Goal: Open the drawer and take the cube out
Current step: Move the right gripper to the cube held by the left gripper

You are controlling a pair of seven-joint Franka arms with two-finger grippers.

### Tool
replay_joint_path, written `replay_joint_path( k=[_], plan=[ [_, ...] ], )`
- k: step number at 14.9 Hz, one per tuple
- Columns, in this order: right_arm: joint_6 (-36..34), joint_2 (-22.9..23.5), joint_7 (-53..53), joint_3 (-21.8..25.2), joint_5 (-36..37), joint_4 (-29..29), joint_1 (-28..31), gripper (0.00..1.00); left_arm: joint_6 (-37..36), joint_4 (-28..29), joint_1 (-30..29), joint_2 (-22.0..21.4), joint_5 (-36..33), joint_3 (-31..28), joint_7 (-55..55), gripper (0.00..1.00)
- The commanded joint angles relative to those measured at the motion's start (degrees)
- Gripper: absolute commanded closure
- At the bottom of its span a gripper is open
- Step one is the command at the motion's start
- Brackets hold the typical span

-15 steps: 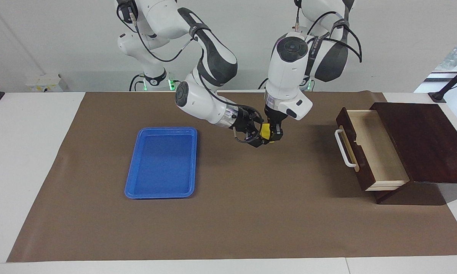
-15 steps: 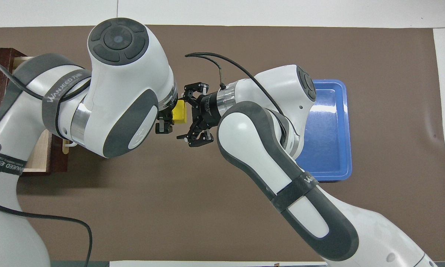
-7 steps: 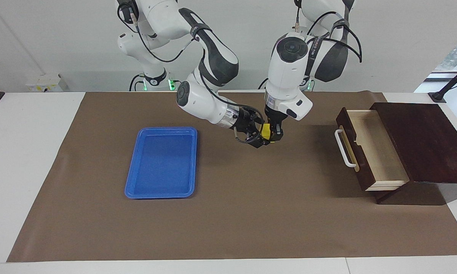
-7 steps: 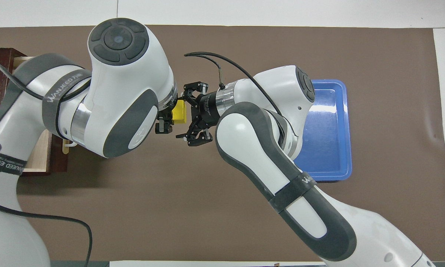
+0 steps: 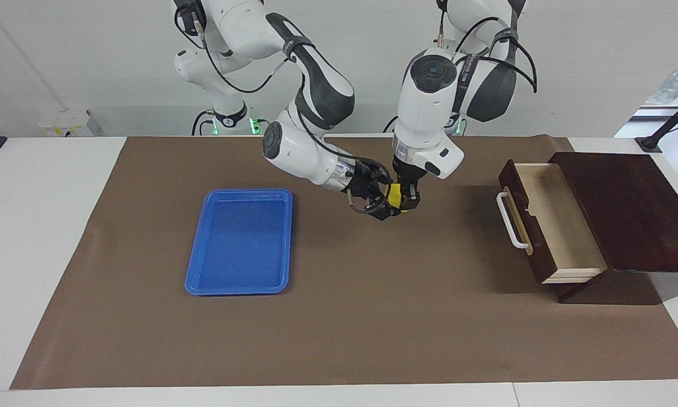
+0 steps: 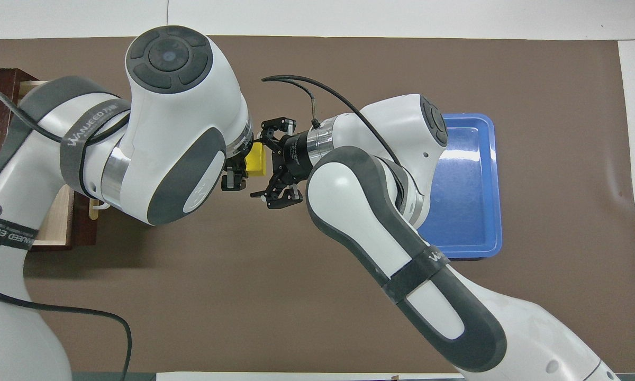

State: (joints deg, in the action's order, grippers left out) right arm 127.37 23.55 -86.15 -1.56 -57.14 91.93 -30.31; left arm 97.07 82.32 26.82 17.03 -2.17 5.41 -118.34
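Yellow cube point(image 5: 394, 196) is clamped between the left gripper point(image 5: 405, 199) fingers, up in the air over bare brown mat point(image 5: 339, 316), between the blue tray point(image 5: 238, 282) and the drawer point(image 5: 548, 220). You'll see the right gripper point(image 5: 382, 198) right against the cube on its tray side, fingers spread wide around it, not closed on it; contact can't be confirmed. Cube: small, bright yellow, only one face showing between black fingers point(image 6: 238, 180). Drawer is pulled out, pale interior showing no cube, white handle point(image 5: 508, 220) facing the tray. Versus a second ago: right arm has crept slightly closer to the cube, left gripper and cube unchanged
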Motion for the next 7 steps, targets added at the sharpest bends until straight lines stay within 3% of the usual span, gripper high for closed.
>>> replay_joint_path(
  k=[1,4,5,6,7],
  plan=[
    [1.2,0.4,-1.7,0.2,0.8,-0.3,-0.2,0.02,0.7,1.3,1.0,-0.9,-0.9,-0.8,0.3,1.0],
    [1.2,0.4,-2.3,0.3,0.8,-0.4,-0.3,0.02,0.7,1.3,1.0,-0.9,-0.9,-0.8,0.3,1.0],
    [1.2,0.4,-2.9,0.3,0.8,-0.5,-0.4,0.07,0.7,1.3,1.0,-0.9,-0.9,-0.8,0.3,1.0],
    [1.2,0.4,-3.9,0.3,1.0,-0.7,-0.4,0.17,0.7,1.3,1.0,-0.9,-0.9,-0.8,0.3,1.0],
    [1.2,0.4,-4.9,0.3,1.5,-0.7,-0.5,0.45,0.7,1.3,1.0,-0.9,-0.9,-0.8,0.3,1.0]
  ],
)
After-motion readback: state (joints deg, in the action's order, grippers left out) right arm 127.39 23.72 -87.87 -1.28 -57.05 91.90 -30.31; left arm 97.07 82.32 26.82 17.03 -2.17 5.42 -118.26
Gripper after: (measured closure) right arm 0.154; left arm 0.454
